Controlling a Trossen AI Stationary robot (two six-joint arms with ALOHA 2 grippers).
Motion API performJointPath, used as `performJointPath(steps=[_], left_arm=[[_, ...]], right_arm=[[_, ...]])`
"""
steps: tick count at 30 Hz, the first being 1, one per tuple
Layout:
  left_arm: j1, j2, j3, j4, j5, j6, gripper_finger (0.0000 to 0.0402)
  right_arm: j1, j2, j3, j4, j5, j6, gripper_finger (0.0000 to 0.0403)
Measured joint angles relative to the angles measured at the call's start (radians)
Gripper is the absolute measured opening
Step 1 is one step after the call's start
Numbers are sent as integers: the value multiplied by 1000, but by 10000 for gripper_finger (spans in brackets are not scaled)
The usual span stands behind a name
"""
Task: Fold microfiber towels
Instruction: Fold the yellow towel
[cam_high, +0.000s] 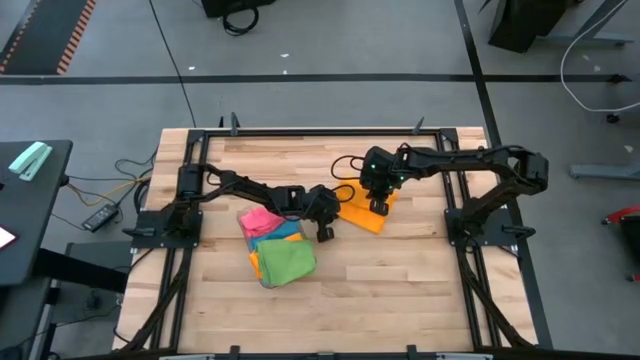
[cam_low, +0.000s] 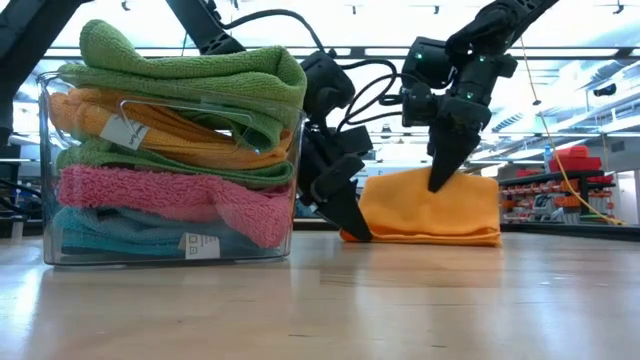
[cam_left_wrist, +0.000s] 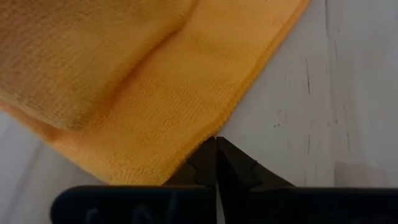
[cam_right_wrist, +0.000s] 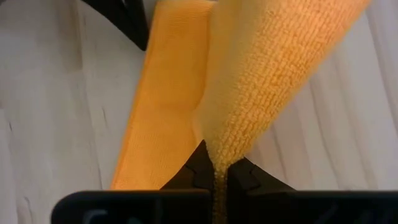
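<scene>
An orange microfiber towel (cam_high: 362, 214) lies folded on the wooden table (cam_high: 400, 290), right of centre; it also shows in the low view (cam_low: 430, 205). My right gripper (cam_high: 378, 206) stands over it, shut on its cloth (cam_right_wrist: 219, 163). My left gripper (cam_high: 326, 228) is shut, its tips down at the towel's left edge (cam_left_wrist: 216, 142). Green, orange, pink and blue towels (cam_low: 170, 150) lie folded in a stack in a clear plastic tray (cam_high: 275, 248). My left gripper's shut fingertips (cam_left_wrist: 205, 155) meet the orange towel's hemmed edge (cam_left_wrist: 205, 134) at table height, slanting down from the left. I cannot tell whether any cloth is between them. My right gripper pinches the towel's upper layer (cam_right_wrist: 217, 152) between its two fingers, from above, pointing down (cam_low: 440, 175). The cloth rises into the tips as a ridge; the lower layer (cam_right_wrist: 161, 124) lies flat on the table.
The clear tray (cam_low: 50, 255) with its stack stands just left of my left gripper, near the table's middle. A black frame (cam_high: 320, 132) runs round the table's edges. Bare wood lies toward the near edge and the right.
</scene>
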Motion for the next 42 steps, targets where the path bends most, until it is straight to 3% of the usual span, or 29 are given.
performJointPath(steps=[7, 12, 18, 26, 42], left_arm=[[0, 0, 0, -2, 0, -25, 19], [1, 0, 0, -3, 0, -36, 29], [1, 0, -1, -3, 0, -41, 14], [1, 0, -2, 3, 0, -94, 17], [16, 2, -3, 17, -3, -148, 13]], right_arm=[[29, 0, 0, 28, 11, -4, 12], [54, 0, 2, 24, 182, -3, 12], [48, -1, 6, 17, 361, -62, 12], [55, -1, -70, 115, 390, -72, 12], [163, 17, -71, 184, 404, 3, 12]])
